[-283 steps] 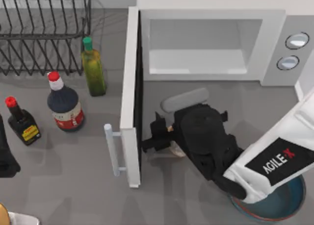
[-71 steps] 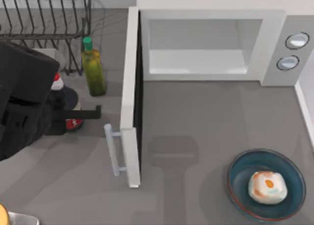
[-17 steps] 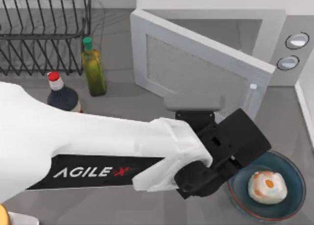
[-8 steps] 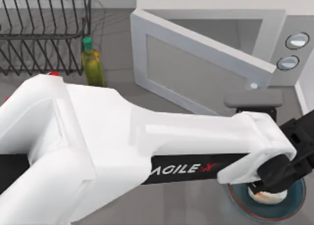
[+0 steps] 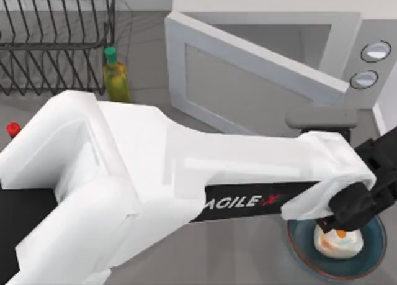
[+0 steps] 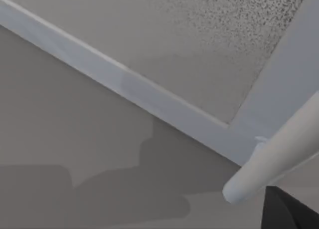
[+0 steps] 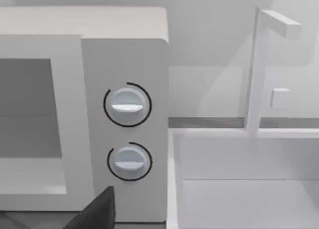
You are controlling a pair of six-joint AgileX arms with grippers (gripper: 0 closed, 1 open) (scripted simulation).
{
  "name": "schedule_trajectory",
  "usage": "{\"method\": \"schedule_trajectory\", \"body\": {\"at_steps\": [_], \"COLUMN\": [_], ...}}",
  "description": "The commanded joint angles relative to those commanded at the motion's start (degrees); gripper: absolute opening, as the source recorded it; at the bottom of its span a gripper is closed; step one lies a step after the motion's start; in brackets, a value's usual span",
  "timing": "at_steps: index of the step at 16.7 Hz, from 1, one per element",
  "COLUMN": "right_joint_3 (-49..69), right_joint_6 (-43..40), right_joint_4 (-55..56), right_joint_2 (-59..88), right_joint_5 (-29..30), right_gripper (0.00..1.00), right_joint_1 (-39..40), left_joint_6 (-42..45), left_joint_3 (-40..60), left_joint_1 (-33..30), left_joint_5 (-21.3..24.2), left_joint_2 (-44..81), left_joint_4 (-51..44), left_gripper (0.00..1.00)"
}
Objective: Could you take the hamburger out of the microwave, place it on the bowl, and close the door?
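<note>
Since half a second ago the left arm has moved a little farther back, toward the microwave, and the door (image 5: pixel 260 80) stands at much the same half-shut angle. The left tool (image 5: pixel 366 201) sits by the door's free edge, above the bowl (image 5: pixel 304 251); whether its fingers are spread I cannot tell. The wrist view shows the door's handle (image 6: pixel 271 156) close by. The hamburger (image 5: pixel 338 243) already lies in the bowl, so 2 steps look done. Left: pushing the door fully against the microwave (image 5: pixel 372 24). The right arm is parked out of the top view, its camera facing the knobs (image 7: pixel 127 105).
</note>
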Motion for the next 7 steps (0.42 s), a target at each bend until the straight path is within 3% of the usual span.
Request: {"method": "schedule_trajectory", "body": {"at_steps": [7], "right_joint_3": [0.0], "right_joint_6": [0.0], "right_joint_4": [0.0], "right_joint_2": [0.0], "right_joint_5": [0.0], "right_gripper": [1.0], "right_joint_1": [0.0], "left_joint_6": [10.02], "left_joint_3": [10.84], "left_joint_1": [8.7], "left_joint_5": [4.3], "left_joint_2": [7.79], "left_joint_4": [3.44], "left_gripper": [0.0]}}
